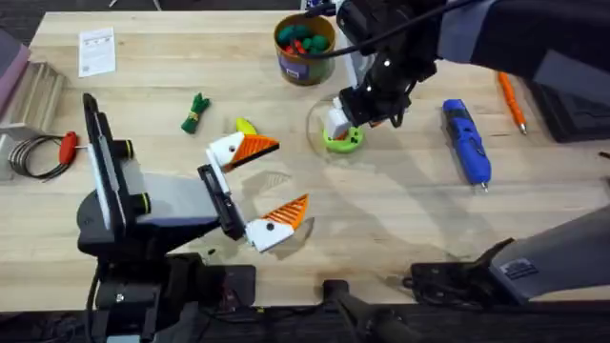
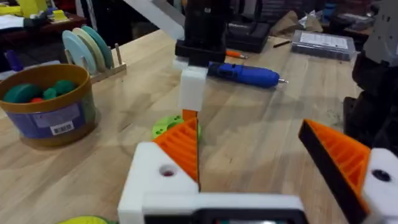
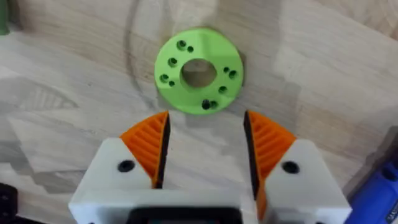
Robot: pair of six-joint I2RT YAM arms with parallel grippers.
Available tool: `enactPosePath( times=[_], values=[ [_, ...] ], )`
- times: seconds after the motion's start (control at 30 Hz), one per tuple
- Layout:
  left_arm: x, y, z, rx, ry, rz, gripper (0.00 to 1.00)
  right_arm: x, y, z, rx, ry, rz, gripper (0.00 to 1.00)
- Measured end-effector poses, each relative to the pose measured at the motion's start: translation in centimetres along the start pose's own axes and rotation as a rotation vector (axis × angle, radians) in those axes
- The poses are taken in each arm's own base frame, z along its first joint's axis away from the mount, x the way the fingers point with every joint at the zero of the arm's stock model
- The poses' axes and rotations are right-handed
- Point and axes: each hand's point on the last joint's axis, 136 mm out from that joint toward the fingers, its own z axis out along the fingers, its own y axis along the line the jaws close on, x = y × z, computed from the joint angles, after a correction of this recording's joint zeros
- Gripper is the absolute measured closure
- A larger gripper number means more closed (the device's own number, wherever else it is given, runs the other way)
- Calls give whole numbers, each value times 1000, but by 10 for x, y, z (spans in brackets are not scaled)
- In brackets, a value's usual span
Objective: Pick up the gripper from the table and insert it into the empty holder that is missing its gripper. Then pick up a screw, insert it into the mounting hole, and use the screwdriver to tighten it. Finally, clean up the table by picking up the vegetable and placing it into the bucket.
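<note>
Your right gripper (image 3: 205, 146) hangs spread wide and empty just over the green disc (image 3: 199, 70), with the screwdriver (image 1: 467, 141) lying nearby on the table (image 1: 400, 219). Your left gripper (image 1: 262, 186) is also spread wide, grasping nothing. The bucket (image 1: 303, 46) stands at the far edge.

No readable words, numbers or brand marks anywhere. Print too small to make out on the white paper card (image 1: 96, 50) lying at the table's far left, and likewise on the white barcode sticker on the bucket (image 2: 50, 102) with its purple band. Faint marking on the pale plate of the right arm (image 1: 522, 270) near its base, also illegible.
</note>
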Motion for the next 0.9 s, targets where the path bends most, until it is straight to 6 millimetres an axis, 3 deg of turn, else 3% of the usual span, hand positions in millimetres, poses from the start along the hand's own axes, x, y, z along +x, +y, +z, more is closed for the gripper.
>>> enactPosePath(
  times=[0.33,0.9],
  values=[
    [0,0,0,0,0,0,15,1,0,28,4,19,0,459],
    [0,0,0,0,0,0,15,1,0,37,7,34,0,684]
  ],
)
